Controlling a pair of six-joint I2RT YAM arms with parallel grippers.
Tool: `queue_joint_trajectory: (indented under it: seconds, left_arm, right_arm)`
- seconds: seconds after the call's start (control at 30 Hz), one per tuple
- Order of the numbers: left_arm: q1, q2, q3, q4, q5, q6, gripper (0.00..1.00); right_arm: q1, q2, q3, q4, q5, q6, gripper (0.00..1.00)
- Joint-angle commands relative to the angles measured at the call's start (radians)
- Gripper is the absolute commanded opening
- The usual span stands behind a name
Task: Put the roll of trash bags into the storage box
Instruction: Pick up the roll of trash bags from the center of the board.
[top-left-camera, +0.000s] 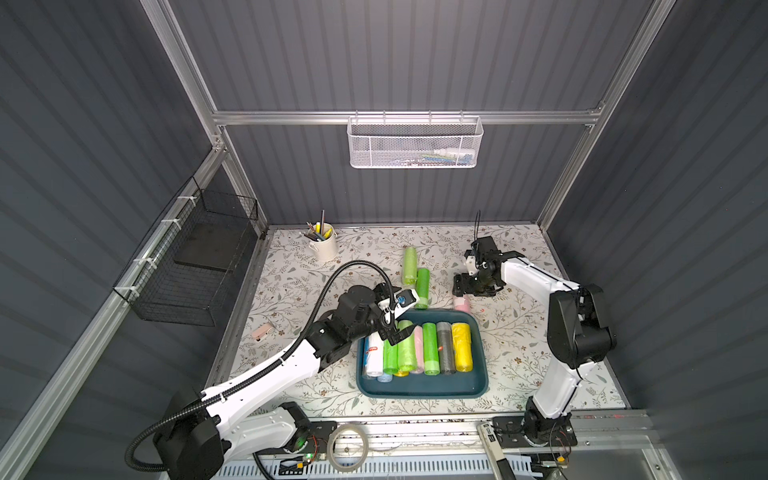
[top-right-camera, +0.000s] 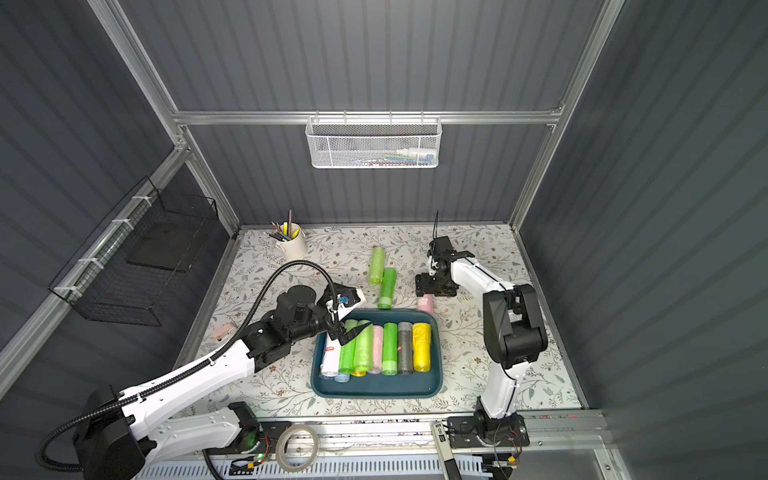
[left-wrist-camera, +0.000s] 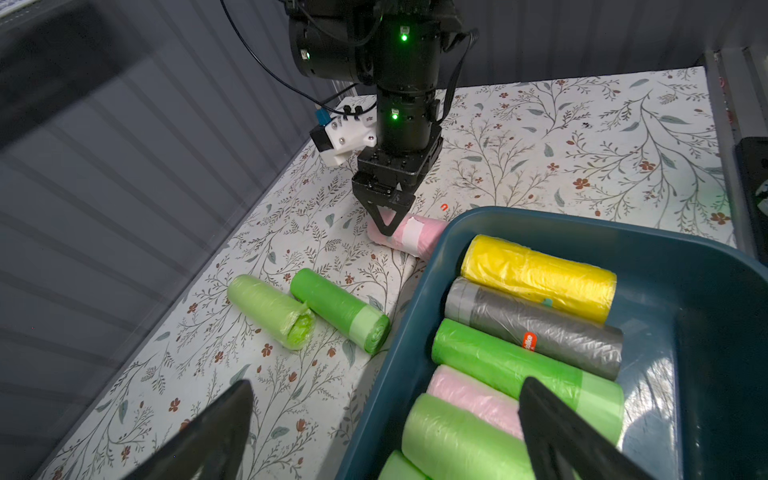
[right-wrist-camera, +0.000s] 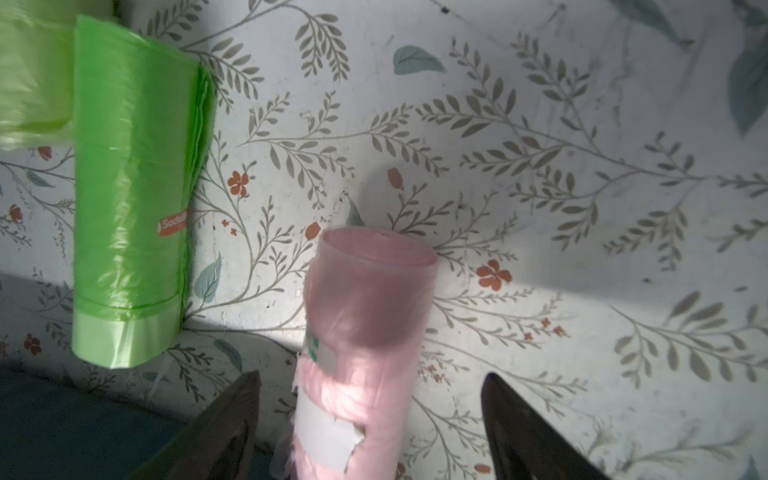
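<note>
The right arm (top-left-camera: 536, 274) reaches from the front right of the table (top-left-camera: 519, 353) toward the back, then bends over to the left. Its wrist turns down, so the right gripper (top-left-camera: 460, 290) points straight at the table. It sits low over the pink roll (top-left-camera: 462, 304). In the right wrist view the pink roll (right-wrist-camera: 365, 332) lies between the two black fingers (right-wrist-camera: 519, 424). The jaws are apart, one on each side of the roll, and there is a gap next to the finger on one side, so they are not squeezing it. The pink roll lies flat on the table, just behind the far right corner of the storage box (top-left-camera: 419, 392), outside it. I cannot tell if its near end touches the box rim. Its long side runs from front to back, the same way as the rolls (top-left-camera: 444, 349) that lie side by side inside the box. The far end of the roll is under the gripper. The left arm (top-left-camera: 266, 374) stretches from the front left corner across to the box. The left gripper (top-left-camera: 401, 334) hangs over the far left part of the box, above the green rolls there. Its jaws are wide apart and hold nothing. Two more green rolls (top-left-camera: 423, 286) lie on the table behind the box, to the left of the pink one.
</note>
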Motion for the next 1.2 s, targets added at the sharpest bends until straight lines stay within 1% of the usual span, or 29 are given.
queue_joint_trajectory:
  seconds: [0.0, 0.17, 0.3, 0.4, 0.53, 0.67, 0.73, 0.8, 0.87, 0.93, 1.07, 1.17]
  left_arm:
    - [0.007, -0.004, -0.002, 0.029, -0.025, -0.019, 1.00]
    - [0.008, -0.014, 0.026, -0.008, -0.037, -0.022, 1.00]
    - [0.008, -0.064, 0.016, -0.001, -0.035, -0.036, 1.00]
    - [0.008, -0.081, 0.008, 0.004, -0.035, -0.035, 1.00]
    - [0.008, -0.063, 0.045, -0.035, -0.042, -0.055, 1.00]
    - [0.009, -0.056, 0.051, -0.047, -0.019, -0.064, 1.00]
    - [0.008, -0.052, 0.054, -0.054, -0.015, -0.071, 1.00]
    - [0.008, -0.042, 0.058, -0.054, -0.026, -0.081, 1.00]
    - [0.008, -0.028, 0.070, -0.074, -0.046, -0.082, 1.00]
    - [0.008, -0.020, 0.078, -0.087, -0.067, -0.080, 1.00]
    - [0.008, -0.019, 0.082, -0.102, -0.086, -0.061, 1.00]
    - [0.008, -0.019, 0.093, -0.133, -0.080, -0.047, 1.00]
  right_arm:
    - [0.001, 0.044, 0.035, -0.049, -0.001, -0.021, 0.81]
    - [0.007, 0.075, 0.034, -0.047, 0.009, -0.018, 0.79]
    - [0.016, 0.087, 0.039, -0.046, 0.053, -0.010, 0.79]
    - [0.016, 0.105, 0.047, -0.047, 0.071, -0.005, 0.68]
    - [0.016, 0.136, 0.079, -0.067, 0.097, 0.003, 0.50]
    - [0.009, 0.113, 0.108, -0.073, 0.171, -0.011, 0.39]
    - [0.001, 0.090, 0.130, -0.091, 0.208, -0.023, 0.36]
    - [-0.004, 0.057, 0.143, -0.111, 0.269, -0.026, 0.35]
    - [-0.006, -0.003, 0.131, -0.114, 0.331, -0.025, 0.34]
    - [-0.008, -0.064, 0.108, -0.111, 0.362, -0.026, 0.33]
    - [-0.008, -0.195, 0.054, -0.099, 0.363, -0.023, 0.33]
    - [-0.008, -0.280, 0.029, -0.118, 0.326, -0.024, 0.34]
